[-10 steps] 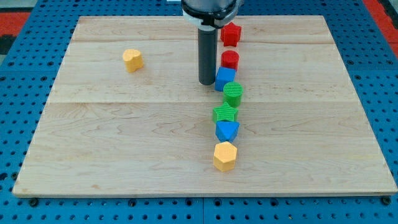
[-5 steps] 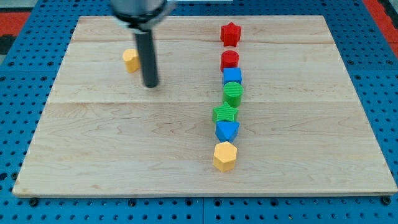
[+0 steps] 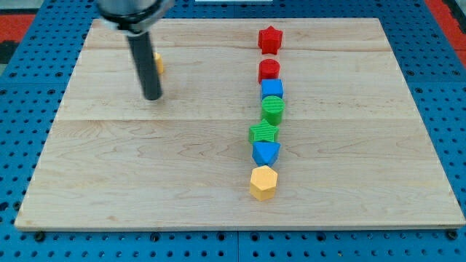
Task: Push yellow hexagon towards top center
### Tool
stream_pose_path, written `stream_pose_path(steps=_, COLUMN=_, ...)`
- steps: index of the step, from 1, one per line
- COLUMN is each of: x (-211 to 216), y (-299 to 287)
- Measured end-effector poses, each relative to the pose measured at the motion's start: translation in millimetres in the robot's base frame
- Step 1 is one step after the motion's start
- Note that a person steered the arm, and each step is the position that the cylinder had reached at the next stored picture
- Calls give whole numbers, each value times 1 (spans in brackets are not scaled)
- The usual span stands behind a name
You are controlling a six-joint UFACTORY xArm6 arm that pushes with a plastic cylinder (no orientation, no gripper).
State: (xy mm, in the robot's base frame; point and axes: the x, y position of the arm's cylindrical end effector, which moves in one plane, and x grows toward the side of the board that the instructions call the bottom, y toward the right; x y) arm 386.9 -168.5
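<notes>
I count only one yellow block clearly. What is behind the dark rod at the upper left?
A yellow block peeks out right of the rod, above my tip; most of it is covered, so its shape cannot be made out.

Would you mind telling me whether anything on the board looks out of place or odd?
One yellow block sits alone at the view's upper left, half hidden behind the rod, away from the column of blocks. My tip rests just below it. Nothing looks damaged.
</notes>
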Motion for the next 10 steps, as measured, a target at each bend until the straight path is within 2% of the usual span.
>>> stream_pose_path(steps=1, x=-47, y=-39)
stream_pose_path(steps=2, x=-46, y=-22)
stream_pose_path(steps=3, x=-49, y=51)
stream_pose_path(steps=4, x=-61, y=54)
stream_pose_path(steps=5, x=-68, y=21)
stream_pose_path(steps=7, x=-91, y=113)
stream_pose_path(steps=8, x=-129, y=92)
stream_pose_path(steps=9, x=-135, y=137)
stream_pose_path(steps=10, x=-119, y=172)
